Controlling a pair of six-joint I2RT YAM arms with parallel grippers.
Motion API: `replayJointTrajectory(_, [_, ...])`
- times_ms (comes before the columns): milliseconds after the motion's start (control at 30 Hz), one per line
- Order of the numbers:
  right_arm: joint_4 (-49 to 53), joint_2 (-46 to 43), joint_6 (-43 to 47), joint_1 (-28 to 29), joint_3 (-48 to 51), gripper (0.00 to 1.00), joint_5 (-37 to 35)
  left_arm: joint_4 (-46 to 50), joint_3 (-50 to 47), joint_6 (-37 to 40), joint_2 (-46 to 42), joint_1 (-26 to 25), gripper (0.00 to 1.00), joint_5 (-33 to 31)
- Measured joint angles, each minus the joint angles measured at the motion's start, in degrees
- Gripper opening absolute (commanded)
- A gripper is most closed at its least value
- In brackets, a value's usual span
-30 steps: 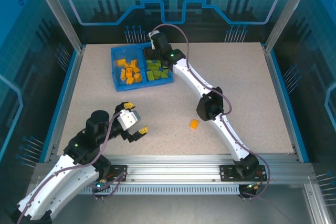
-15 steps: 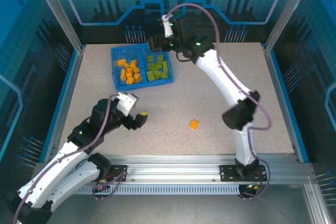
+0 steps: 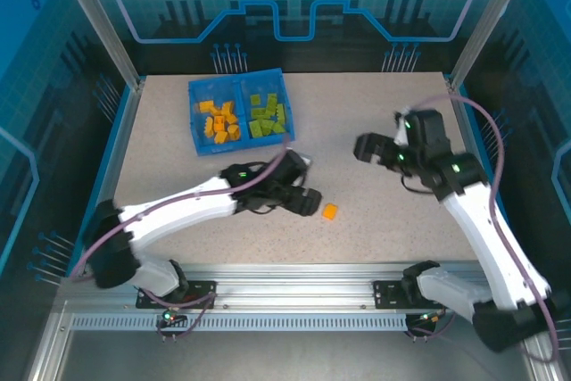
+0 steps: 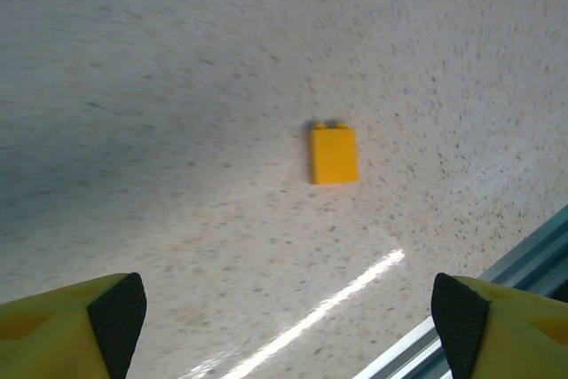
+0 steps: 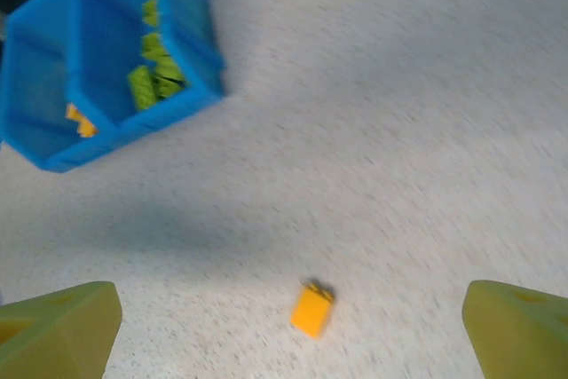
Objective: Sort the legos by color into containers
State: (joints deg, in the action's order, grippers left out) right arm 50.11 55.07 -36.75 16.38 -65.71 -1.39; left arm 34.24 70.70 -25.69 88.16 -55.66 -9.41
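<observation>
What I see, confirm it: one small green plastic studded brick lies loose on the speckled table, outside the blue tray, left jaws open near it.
Only the colour is wrong. The small plastic studded brick is orange, not green; the left wrist view shows it. It does lie loose on the speckled table, outside the translucent blue plastic tray, left jaws open near it.

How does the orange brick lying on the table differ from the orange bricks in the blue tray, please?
The loose orange brick lies alone on the table; the tray's orange bricks are heaped together in the left compartment of the blue tray. The loose orange brick sits just ahead of the open fingers of the left gripper; the tray's orange bricks have no gripper beside them. Both share the colour and look similar in size.
</observation>
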Motion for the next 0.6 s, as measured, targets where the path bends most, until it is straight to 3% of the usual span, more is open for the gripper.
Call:
replayJointTrajectory(233, [4.6, -19.3, -10.1, -1.0, 10.7, 1.00, -0.9, 2.0, 11.0, -3.2, 19.2, -3.9, 0.84, 0.2])
replayJointTrajectory(600, [10.5, -24.1, -14.3, -1.0, 13.5, 1.00, -0.7, 2.3, 15.1, -4.3, 30.6, -3.8, 0.69, 0.3])
